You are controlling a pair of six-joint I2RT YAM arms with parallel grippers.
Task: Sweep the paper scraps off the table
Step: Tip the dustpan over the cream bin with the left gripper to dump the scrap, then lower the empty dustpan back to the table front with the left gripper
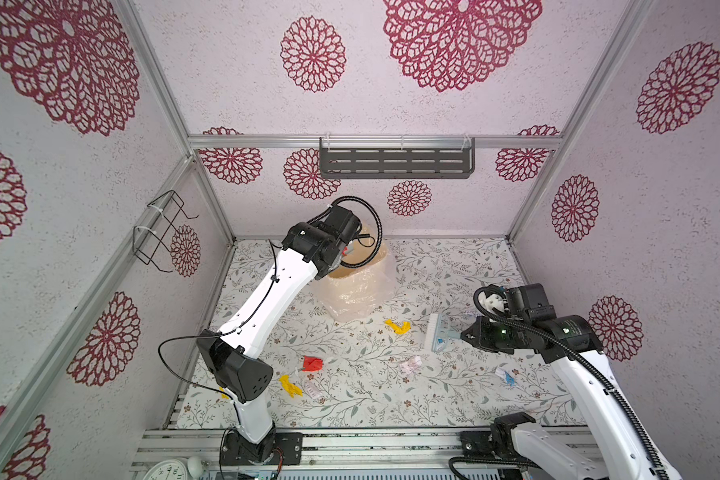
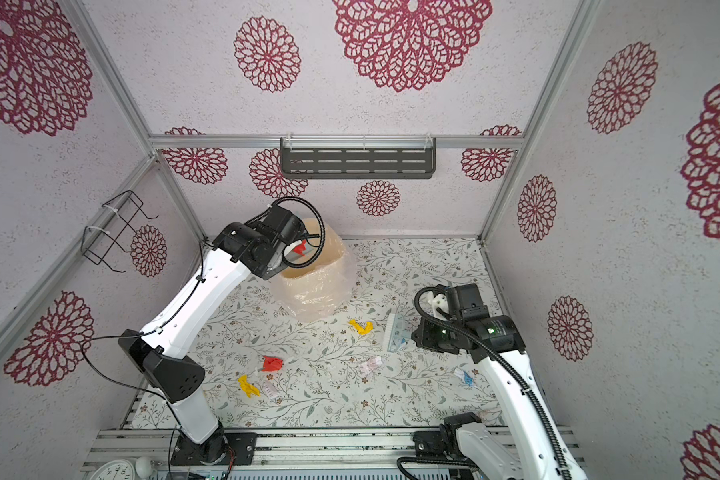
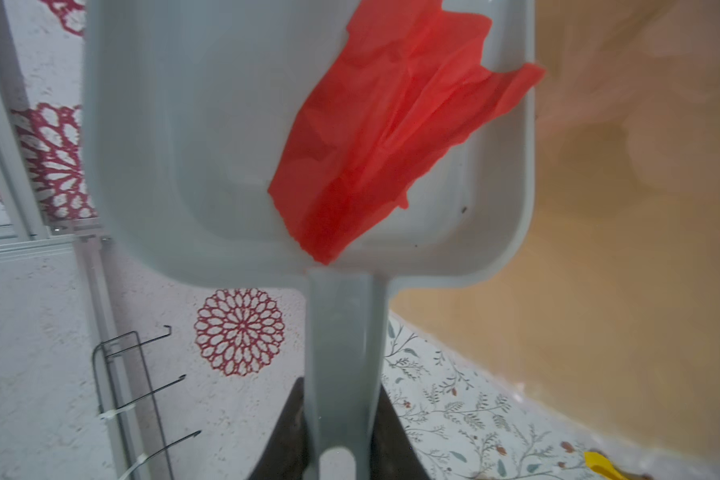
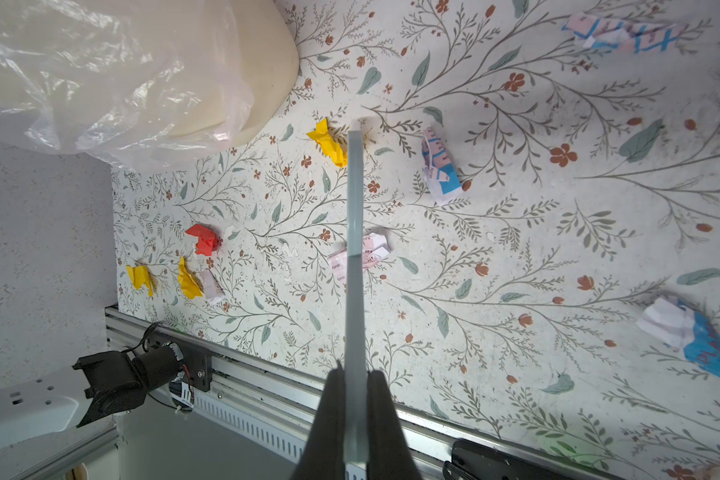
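Observation:
My left gripper (image 3: 341, 419) is shut on the handle of a pale blue-grey dustpan (image 3: 233, 145), held up over the bin; in both top views the arm's wrist hides the gripper. One red paper scrap (image 3: 391, 137) lies in the pan and overhangs its side wall; it also shows as a red scrap (image 2: 300, 247). My right gripper (image 4: 355, 382) is shut on the small pale brush (image 1: 437, 332), above the table (image 1: 371, 411) at the right. Several paper scraps lie on the table: a yellow one (image 1: 398, 326), a red one (image 1: 312, 363), another yellow one (image 1: 289, 385), a pinkish-white one (image 1: 410, 365) and a white-and-blue one (image 1: 504, 374).
A beige bin (image 1: 358, 291) with a clear plastic liner stands at the back middle of the table. A wire rack (image 1: 163, 232) hangs on the left wall and a dark slotted shelf (image 1: 395, 160) on the back wall. An aluminium rail (image 1: 391, 440) runs along the front edge.

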